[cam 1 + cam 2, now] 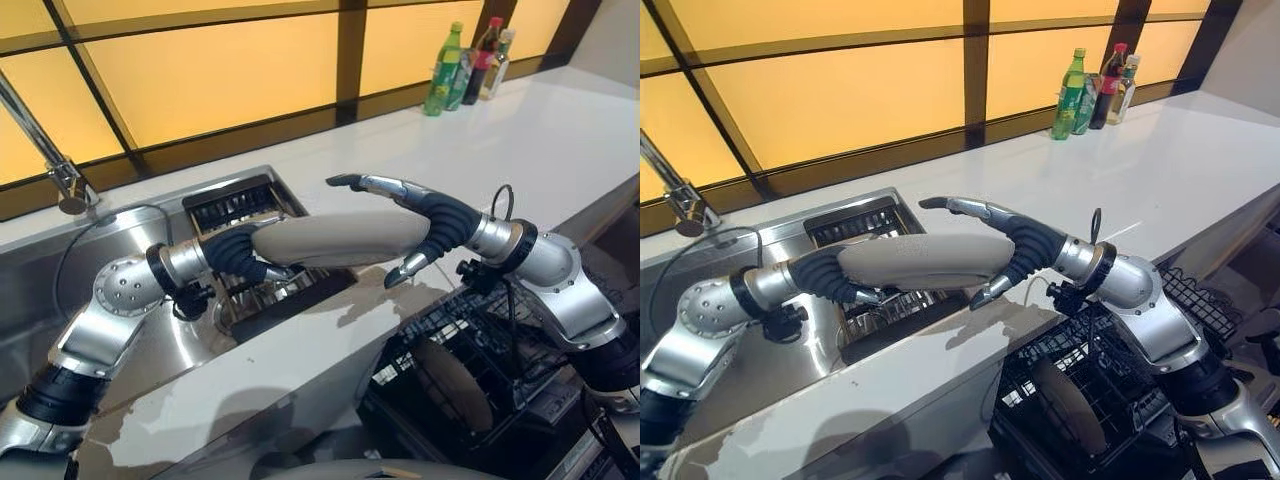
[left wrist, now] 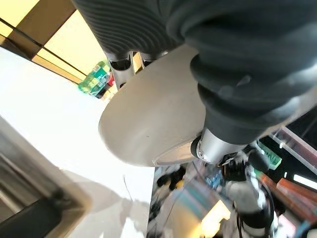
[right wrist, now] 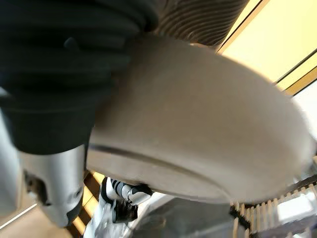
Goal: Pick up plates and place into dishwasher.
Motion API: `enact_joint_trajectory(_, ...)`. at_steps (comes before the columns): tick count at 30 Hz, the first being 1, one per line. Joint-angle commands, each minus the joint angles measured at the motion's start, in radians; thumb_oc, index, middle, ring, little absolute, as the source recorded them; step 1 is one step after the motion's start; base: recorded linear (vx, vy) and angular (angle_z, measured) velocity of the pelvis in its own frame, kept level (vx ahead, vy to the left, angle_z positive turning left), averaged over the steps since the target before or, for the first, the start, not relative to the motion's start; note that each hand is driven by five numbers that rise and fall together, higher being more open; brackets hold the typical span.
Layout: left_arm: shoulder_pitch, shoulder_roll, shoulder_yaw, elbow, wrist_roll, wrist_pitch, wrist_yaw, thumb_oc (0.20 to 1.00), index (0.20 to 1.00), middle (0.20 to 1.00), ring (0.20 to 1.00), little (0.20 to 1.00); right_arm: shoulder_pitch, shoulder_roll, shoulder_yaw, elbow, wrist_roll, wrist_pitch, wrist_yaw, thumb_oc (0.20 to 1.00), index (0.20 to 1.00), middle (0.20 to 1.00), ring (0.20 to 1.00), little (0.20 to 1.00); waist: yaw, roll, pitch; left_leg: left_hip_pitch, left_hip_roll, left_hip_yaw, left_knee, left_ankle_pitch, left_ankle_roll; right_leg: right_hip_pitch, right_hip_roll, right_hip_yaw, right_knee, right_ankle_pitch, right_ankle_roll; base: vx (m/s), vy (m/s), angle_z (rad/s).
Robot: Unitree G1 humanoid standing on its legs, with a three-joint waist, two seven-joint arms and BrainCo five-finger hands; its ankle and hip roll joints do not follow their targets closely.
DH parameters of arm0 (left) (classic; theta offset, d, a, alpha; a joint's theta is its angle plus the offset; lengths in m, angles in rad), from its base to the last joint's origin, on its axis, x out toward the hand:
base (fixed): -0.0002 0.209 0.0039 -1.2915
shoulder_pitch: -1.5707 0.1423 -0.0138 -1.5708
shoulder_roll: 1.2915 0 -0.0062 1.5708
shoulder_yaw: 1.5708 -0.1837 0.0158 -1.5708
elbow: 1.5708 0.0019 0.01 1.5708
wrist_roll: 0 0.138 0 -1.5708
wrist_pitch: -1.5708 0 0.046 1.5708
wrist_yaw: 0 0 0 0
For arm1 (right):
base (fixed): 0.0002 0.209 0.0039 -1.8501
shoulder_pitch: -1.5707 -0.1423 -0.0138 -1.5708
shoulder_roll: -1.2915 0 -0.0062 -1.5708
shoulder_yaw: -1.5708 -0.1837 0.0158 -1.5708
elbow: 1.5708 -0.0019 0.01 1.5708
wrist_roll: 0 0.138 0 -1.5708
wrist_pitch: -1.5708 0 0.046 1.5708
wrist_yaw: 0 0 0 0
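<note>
Left eye view: the left robot hand clasps a beige plate [image 1: 340, 240]; another sits in the dishwasher rack [image 1: 520, 350].

Plate [image 1: 340, 240] matt, smooth; sink [image 1: 130, 235] brushed metal; countertop [image 1: 560, 130] glossy white.

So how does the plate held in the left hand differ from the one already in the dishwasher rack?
The held plate lies nearly flat above the counter edge, gripped by the left hand alone; the racked plate stands on edge in the dishwasher rack, touched by neither hand and partly hidden by wires. Both look like the same beige round plate.
</note>
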Motion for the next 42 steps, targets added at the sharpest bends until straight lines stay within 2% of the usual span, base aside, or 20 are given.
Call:
enact_joint_trajectory(1,-0.103,0.030,-0.094,-0.080,-0.036,0.018,-0.066,0.200,0.200,0.200,0.200,0.200,-0.099,-0.006,0.027,-0.041,0.062,-0.013,-0.033,1.000,1.000,1.000,1.000,1.000,-0.009,-0.016,-0.054,-0.117,-0.036,-0.026,-0.054,0.121,0.026,0.028,-0.003,-0.033,0.107,-0.141,0.003,0.06,-0.010,0.05)
enact_joint_trajectory(8,-0.120,0.016,-0.132,-0.072,-0.026,0.011,-0.050,0.200,0.200,0.200,0.200,0.200,-0.091,0.008,0.071,-0.045,0.072,0.002,0.034,1.000,1.000,1.000,1.000,1.000,-0.010,-0.019,-0.056,-0.113,-0.047,-0.033,-0.057,0.120,0.033,0.029,-0.003,-0.029,0.100,-0.133,0.004,0.02,0.013,0.06)
enact_joint_trajectory(14,-0.104,-0.012,-0.121,-0.059,-0.012,0.008,-0.017,0.200,0.200,0.200,0.200,0.200,-0.087,0.026,0.112,-0.062,0.064,0.045,0.107,1.000,1.000,1.000,1.000,1.000,-0.005,-0.022,-0.057,-0.113,-0.049,-0.033,-0.059,0.123,0.035,0.030,-0.002,-0.029,0.093,-0.128,0.004,0.01,0.006,0.04)
enact_joint_trajectory(15,-0.100,-0.014,-0.119,-0.059,-0.008,0.008,-0.012,0.200,0.200,0.200,0.200,0.200,-0.085,0.023,0.117,-0.065,0.061,0.048,0.114,0.464,0.464,0.464,0.464,0.464,-0.005,-0.022,-0.056,-0.113,-0.049,-0.032,-0.060,0.124,0.035,0.031,-0.002,-0.030,0.093,-0.128,0.004,0.00,0.000,0.00)
enact_joint_trajectory(16,-0.097,-0.015,-0.119,-0.055,-0.007,0.006,-0.005,0.200,0.200,0.200,0.200,0.200,-0.084,0.020,0.121,-0.064,0.059,0.050,0.124,0.200,0.200,0.200,0.200,0.200,-0.005,-0.022,-0.055,-0.113,-0.049,-0.032,-0.059,0.124,0.035,0.032,-0.002,-0.031,0.093,-0.128,0.003,0.00,0.000,0.00)
enact_joint_trajectory(23,-0.070,-0.029,-0.097,-0.038,0.008,-0.009,0.033,0.200,0.200,0.200,0.200,0.200,-0.081,0.018,0.118,-0.052,0.078,0.056,0.142,0.200,0.200,0.200,0.200,0.200,0.009,-0.026,-0.049,-0.118,-0.053,-0.036,-0.057,0.128,0.034,0.036,-0.001,-0.045,0.099,-0.135,0.000,0.00,-0.003,0.01)
enact_joint_trajectory(34,-0.015,-0.068,-0.037,-0.038,0.032,-0.025,0.064,0.200,0.200,0.200,0.200,0.200,-0.041,0.064,0.093,-0.037,0.010,0.064,0.088,0.200,0.200,0.200,0.200,0.200,0.024,-0.025,-0.046,-0.128,-0.054,-0.036,-0.056,0.136,0.032,0.037,0.001,-0.066,0.108,-0.139,-0.003,0.00,-0.020,0.06)
enact_joint_trajectory(37,0.002,-0.078,-0.014,-0.034,0.040,-0.022,0.106,0.200,0.200,0.200,0.200,0.200,-0.026,0.070,0.071,-0.033,0.006,0.053,0.048,0.200,0.200,0.200,0.200,0.200,0.024,-0.023,-0.046,-0.129,-0.054,-0.034,-0.056,0.136,0.033,0.039,0.002,-0.065,0.109,-0.141,-0.005,0.00,0.000,0.00)
enact_joint_trajectory(40,0.027,-0.096,0.015,-0.017,0.067,-0.012,0.190,0.200,0.200,0.200,0.200,0.200,-0.008,0.088,0.039,-0.019,-0.029,0.032,-0.003,0.200,0.200,0.200,0.200,0.200,0.024,-0.021,-0.046,-0.127,-0.053,-0.034,-0.055,0.135,0.033,0.040,0.003,-0.063,0.112,-0.143,-0.006,0.00,0.000,0.00)
enact_joint_trajectory(41,0.036,-0.106,0.026,-0.010,0.072,0.001,0.239,0.256,0.256,0.256,0.256,0.256,-0.003,0.093,0.027,-0.015,-0.045,0.023,-0.028,0.200,0.200,0.200,0.200,0.200,0.023,-0.021,-0.046,-0.126,-0.054,-0.034,-0.056,0.135,0.033,0.041,0.004,-0.063,0.112,-0.144,-0.006,0.00,0.000,0.00)
enact_joint_trajectory(42,0.047,-0.121,0.040,0.003,0.077,0.008,0.283,0.410,0.410,0.410,0.410,0.410,0.002,0.101,0.013,-0.012,-0.060,0.020,-0.045,0.200,0.200,0.200,0.200,0.200,0.023,-0.020,-0.046,-0.125,-0.053,-0.034,-0.055,0.135,0.034,0.041,0.004,-0.063,0.113,-0.144,-0.006,0.00,0.000,0.00)
